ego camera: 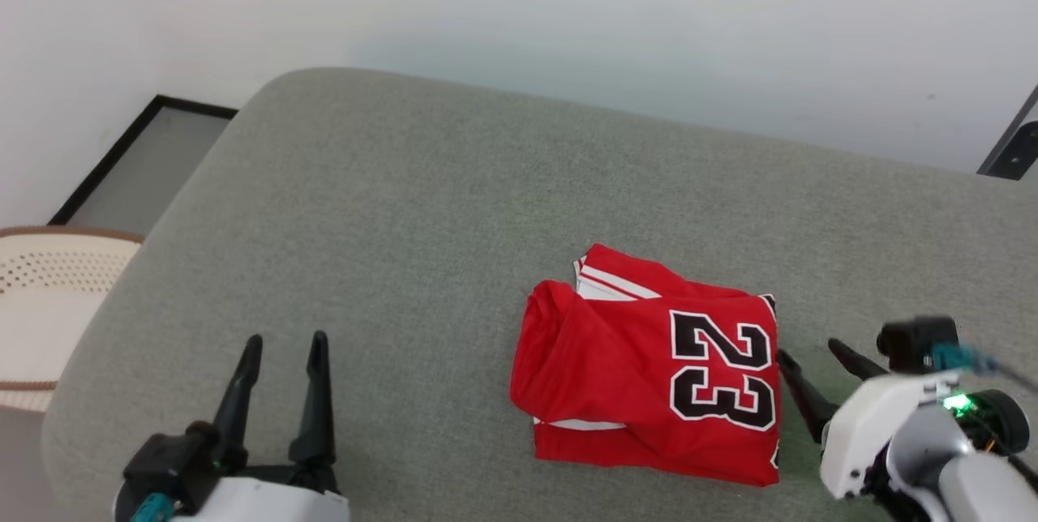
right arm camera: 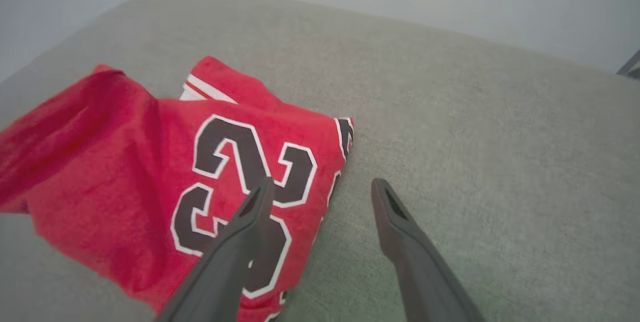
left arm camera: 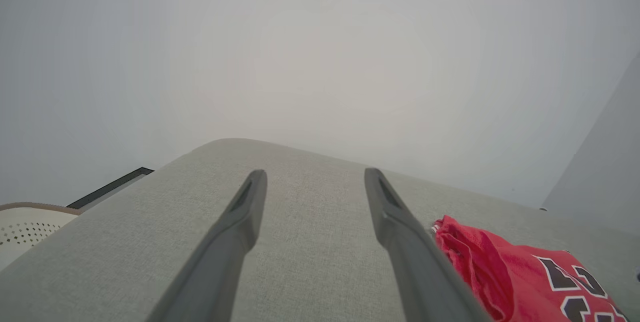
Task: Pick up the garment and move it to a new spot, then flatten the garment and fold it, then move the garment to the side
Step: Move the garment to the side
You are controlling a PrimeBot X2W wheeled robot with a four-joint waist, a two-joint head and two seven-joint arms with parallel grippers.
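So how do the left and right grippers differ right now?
The left gripper is over bare cushion, apart from the garment; the right gripper is at the garment's edge. The left gripper points up the head view; the right gripper slants left. Both are open and empty.

wide bare stretch of grey cushioned surface (ego camera: pixel 389 214) ahead of left end effector (ego camera: pixel 287 337), open run to far rounded edge. folded garment (ego camera: pixel 632 376) lies as low obstacle right of middle. right end effector (ego camera: pixel 808 348) sits just beside garment's right edge, fingers spread; contact unclear. bare fabric to its right and beyond. white wall (ego camera: pixel 568 11) closes off far side. perforated basket (ego camera: pixel 49 287) stands off left edge, lower than surface, apart from it.
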